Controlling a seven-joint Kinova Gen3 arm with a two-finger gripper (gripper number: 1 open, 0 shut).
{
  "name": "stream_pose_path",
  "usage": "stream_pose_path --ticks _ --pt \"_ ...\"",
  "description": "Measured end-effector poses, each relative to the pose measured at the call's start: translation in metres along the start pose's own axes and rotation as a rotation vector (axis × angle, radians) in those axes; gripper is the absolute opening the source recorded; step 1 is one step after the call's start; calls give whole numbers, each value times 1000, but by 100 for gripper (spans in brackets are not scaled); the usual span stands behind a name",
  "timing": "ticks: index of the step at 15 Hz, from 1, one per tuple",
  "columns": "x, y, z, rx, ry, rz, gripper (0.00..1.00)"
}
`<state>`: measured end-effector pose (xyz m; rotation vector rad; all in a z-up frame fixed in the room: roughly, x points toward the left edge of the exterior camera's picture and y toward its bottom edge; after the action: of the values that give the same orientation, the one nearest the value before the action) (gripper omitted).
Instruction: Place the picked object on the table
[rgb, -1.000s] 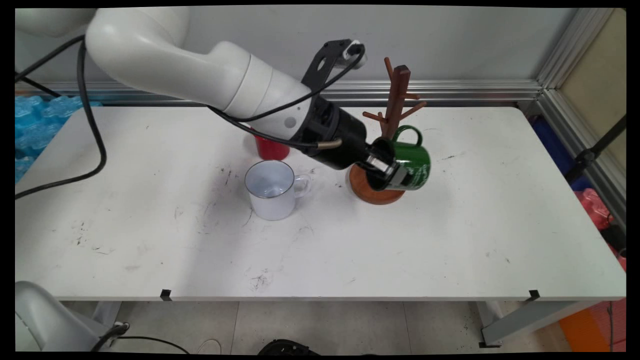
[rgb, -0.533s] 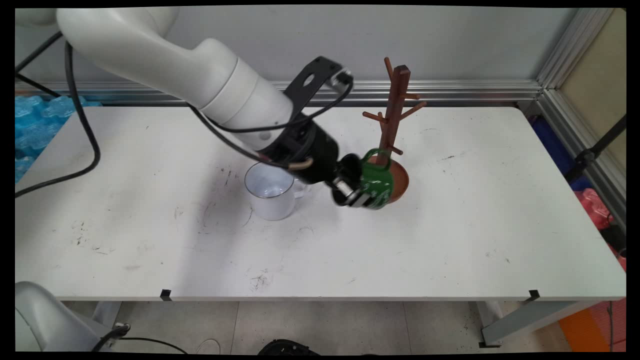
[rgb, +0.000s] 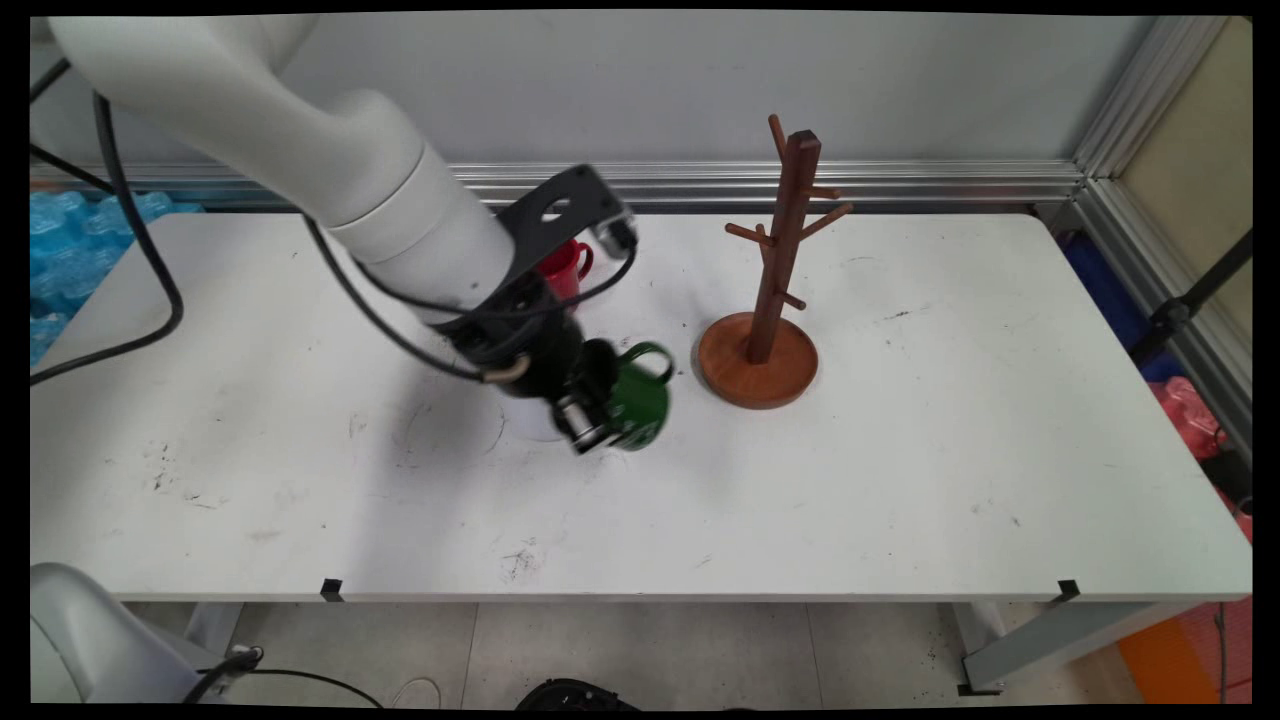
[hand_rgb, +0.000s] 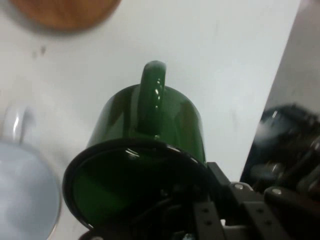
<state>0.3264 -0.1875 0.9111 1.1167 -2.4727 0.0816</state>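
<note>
Black two-finger end effector (rgb: 590, 425) pinching rim of glossy green enamel mug (rgb: 637, 405), tilted, w/ white enamel mug (hand_rgb: 22, 195) just beside; brown wooden mug tree (rgb: 765, 290) near on white counter (rgb: 900, 470).

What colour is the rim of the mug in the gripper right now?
Black, on the glossy green enamel mug held by the gripper; clearest in the hand view.

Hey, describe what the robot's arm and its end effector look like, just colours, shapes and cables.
The arm is made of thick, rounded, glossy white links. Its wrist section is a black cylinder, with a flat black bracket with a hole in it mounted alongside. Black cables hang in loops off the arm. The end effector is black with metal-coloured parts; the hand view shows its dark linkage with small screws.
</note>
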Motion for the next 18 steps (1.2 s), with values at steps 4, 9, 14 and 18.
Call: stream_pose_path --ticks 4,9,14,18 --pt "-19 0 0 54 -110 18 0" --pt "-36 0 7 91 -209 45 0" --pt "-46 -2 16 108 -271 73 0" --pt "-47 -1 23 108 -296 89 0"
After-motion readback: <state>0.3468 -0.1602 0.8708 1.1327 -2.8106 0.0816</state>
